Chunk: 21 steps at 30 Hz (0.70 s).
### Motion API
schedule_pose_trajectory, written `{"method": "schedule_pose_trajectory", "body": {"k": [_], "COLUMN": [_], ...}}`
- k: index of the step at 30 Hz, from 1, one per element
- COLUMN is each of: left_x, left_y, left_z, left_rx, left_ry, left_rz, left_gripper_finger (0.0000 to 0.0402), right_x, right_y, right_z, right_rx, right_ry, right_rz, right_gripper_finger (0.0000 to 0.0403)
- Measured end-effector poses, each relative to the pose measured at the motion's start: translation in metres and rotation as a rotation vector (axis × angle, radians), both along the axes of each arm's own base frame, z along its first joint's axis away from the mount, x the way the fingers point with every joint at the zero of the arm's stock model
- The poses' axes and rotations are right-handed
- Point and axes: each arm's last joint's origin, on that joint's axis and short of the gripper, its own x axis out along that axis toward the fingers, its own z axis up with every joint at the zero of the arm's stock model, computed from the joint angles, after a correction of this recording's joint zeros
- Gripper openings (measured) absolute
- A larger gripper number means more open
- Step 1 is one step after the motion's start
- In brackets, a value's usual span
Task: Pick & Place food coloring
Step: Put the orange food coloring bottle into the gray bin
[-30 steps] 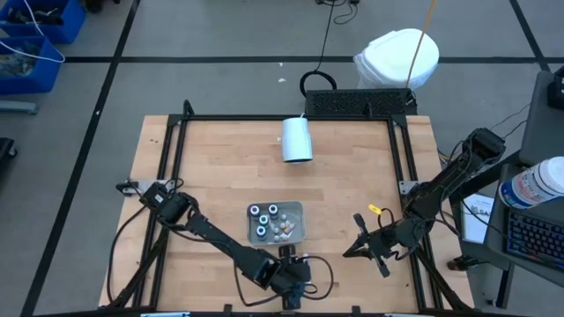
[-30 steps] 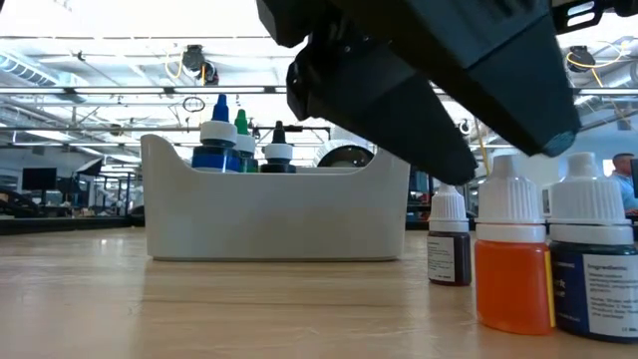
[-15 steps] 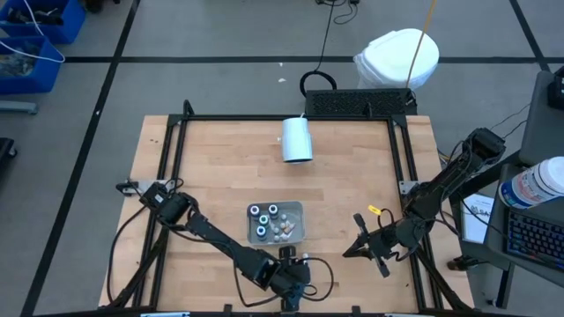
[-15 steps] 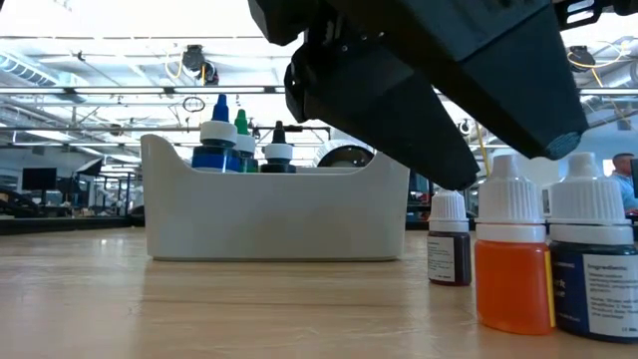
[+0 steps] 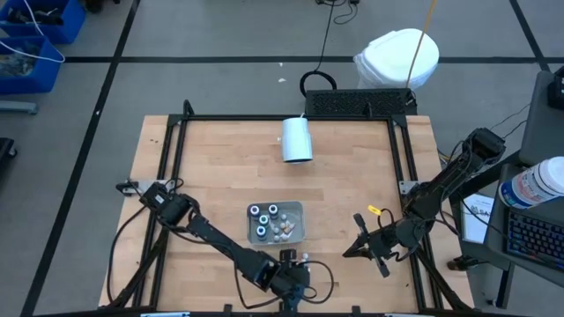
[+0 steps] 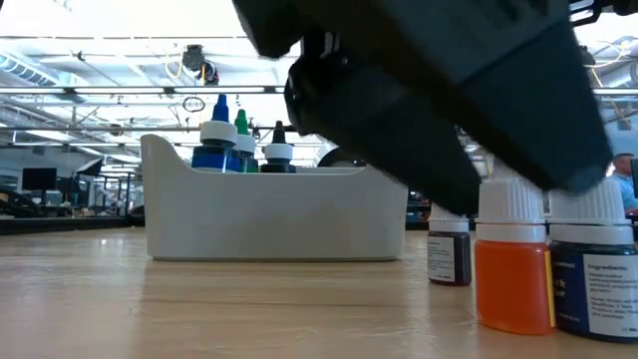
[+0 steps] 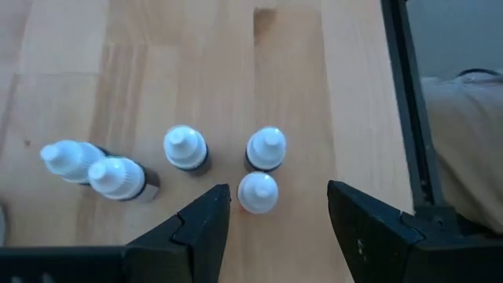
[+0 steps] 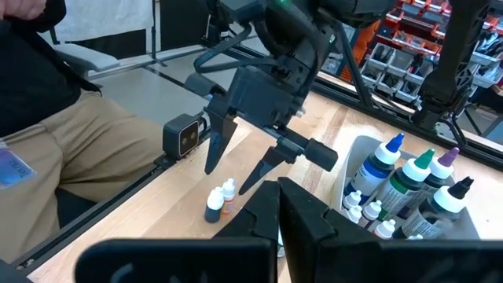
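The left gripper (image 7: 277, 211) hangs low over the table's (image 5: 220, 167) near edge with its fingers (image 7: 206, 222) spread apart and empty, a white-capped bottle (image 7: 258, 192) standing between the tips and four more bottles (image 7: 185, 147) loose on the wood just beyond. More food coloring (image 8: 405, 186) stands in the white tray (image 5: 300, 210) near the middle of the table, beyond the loose ones. The right gripper (image 5: 360, 238) waits near the right edge, fingers pressed together and holding nothing.
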Motion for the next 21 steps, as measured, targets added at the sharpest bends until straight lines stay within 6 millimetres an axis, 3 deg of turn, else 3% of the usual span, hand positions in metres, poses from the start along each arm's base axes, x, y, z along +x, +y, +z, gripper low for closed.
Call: {"method": "schedule_pose_trajectory", "body": {"k": [21], "left_x": [0.0016], "left_y": [0.004], "left_z": [-0.0022], "left_rx": [0.027], "left_ry": [-0.002], "left_rz": [0.028], "left_gripper_finger": [0.0215], "right_x": [0.0], "right_y": [-0.0001], "right_z": [0.0], "right_rx": [0.0], "right_ry": [0.0], "right_rz": [-0.004], "right_gripper_finger": [0.0]}}
